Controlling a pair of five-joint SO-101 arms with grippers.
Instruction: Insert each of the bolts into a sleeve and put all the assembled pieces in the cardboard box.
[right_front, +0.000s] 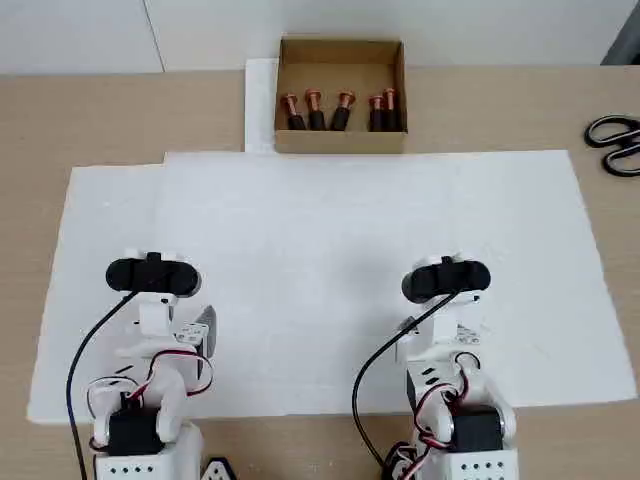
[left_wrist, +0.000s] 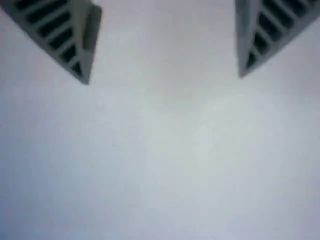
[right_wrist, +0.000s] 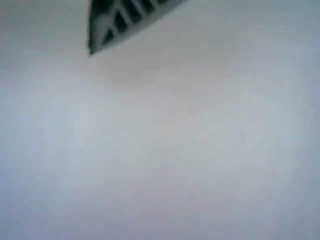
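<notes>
Far middle of the surface (right_front: 60, 120): a shallow, open-topped cardboard box (right_front: 341, 143), plain brown, low-walled, standing square to the arms. Holds five assembled pieces (right_front: 343, 110), lying side by side in one row across its floor. Each the same: a bolt (right_front: 314, 97) with a bright copper-coloured round head, pushed into a short, dark, nearly black sleeve (right_front: 316, 121). Heads toward the box's far wall, sleeve ends toward its near wall, some tilted a little off parallel. Three spaced apart from the box's left wall to its middle; two pressed close together just beside its right wall. Spreading out from the box's near wall, a large white sheet (right_front: 320, 230), with a narrow strip running up along the box's left wall. Off to the right of the box and well apart from it, black-handled scissors (right_front: 615, 143) on the bare surface. On the near side of the box and to its left, well apart, the left hand (left_wrist: 162, 75), low over the white sheet, released, jaws spread wide with nothing between them. On the near side of the box and a little to its right, well apart, the right hand (right_front: 410, 322), likewise over the sheet; released or clenched, cannot tell.
</notes>
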